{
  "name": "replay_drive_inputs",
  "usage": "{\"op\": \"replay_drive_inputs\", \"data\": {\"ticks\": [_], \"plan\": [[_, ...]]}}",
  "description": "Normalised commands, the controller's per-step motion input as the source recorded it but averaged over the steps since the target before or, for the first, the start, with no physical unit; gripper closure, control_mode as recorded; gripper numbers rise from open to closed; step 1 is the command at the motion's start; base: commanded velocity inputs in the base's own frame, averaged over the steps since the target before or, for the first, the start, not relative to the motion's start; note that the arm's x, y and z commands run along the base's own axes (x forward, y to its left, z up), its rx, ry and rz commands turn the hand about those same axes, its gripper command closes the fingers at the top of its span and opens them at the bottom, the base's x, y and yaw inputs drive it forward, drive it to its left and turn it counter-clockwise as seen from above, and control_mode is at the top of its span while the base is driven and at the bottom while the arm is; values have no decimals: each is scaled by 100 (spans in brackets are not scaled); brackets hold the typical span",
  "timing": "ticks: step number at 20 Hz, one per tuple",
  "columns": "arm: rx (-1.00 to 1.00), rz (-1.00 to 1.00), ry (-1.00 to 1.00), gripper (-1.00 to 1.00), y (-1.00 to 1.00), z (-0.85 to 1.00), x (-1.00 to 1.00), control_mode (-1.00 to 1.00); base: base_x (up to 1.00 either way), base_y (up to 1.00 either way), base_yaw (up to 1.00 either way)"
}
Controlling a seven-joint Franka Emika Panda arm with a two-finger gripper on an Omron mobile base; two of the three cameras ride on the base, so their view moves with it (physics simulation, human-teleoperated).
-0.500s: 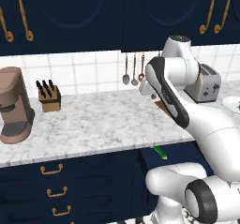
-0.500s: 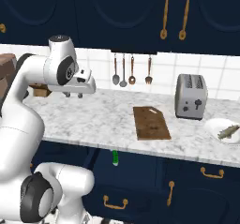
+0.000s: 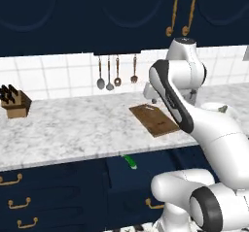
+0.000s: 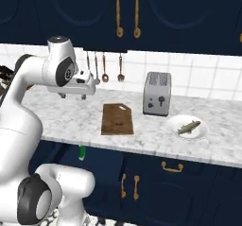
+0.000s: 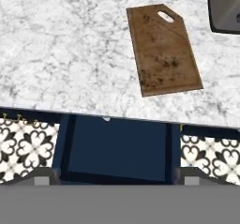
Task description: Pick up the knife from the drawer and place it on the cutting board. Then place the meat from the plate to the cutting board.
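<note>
The knife (image 3: 129,162) (image 4: 82,152) shows its green handle sticking up out of the open navy drawer (image 3: 138,182) (image 4: 101,164) (image 5: 117,148) under the counter edge. Just behind the drawer, the brown cutting board (image 3: 153,120) (image 4: 117,119) (image 5: 164,49) lies bare on the marble. On the white plate (image 4: 176,125), right of the toaster, rests the meat (image 4: 189,126). My gripper (image 4: 73,96) (image 3: 151,99) (image 5: 116,175) hangs open and empty high above the counter, left of the board, looking down on board and drawer.
A silver toaster (image 4: 157,93) (image 5: 225,7) stands behind the board's right side. Utensils (image 3: 116,73) hang on the tiled wall. A tan knife block (image 3: 14,103) sits at the far left. Patterned floor tiles (image 5: 26,148) flank the drawer.
The whole picture has shifted left in both base views, so the base has driven right. Board, toaster and plate now sit nearer the middle. The arm keeps its pose, gripper still open.
</note>
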Motion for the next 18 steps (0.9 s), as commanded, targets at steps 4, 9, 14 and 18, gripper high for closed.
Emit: {"op": "replay_drive_inputs", "data": {"ticks": [4,9,14,18], "plan": [[0,0,0,-100,0,0,0,100,-6,-100,16],[0,0,0,-100,0,0,0,100,0,-100,31],[0,0,0,-100,0,0,0,100,16,-89,45],[0,0,0,-100,0,0,0,100,49,-46,45]]}}
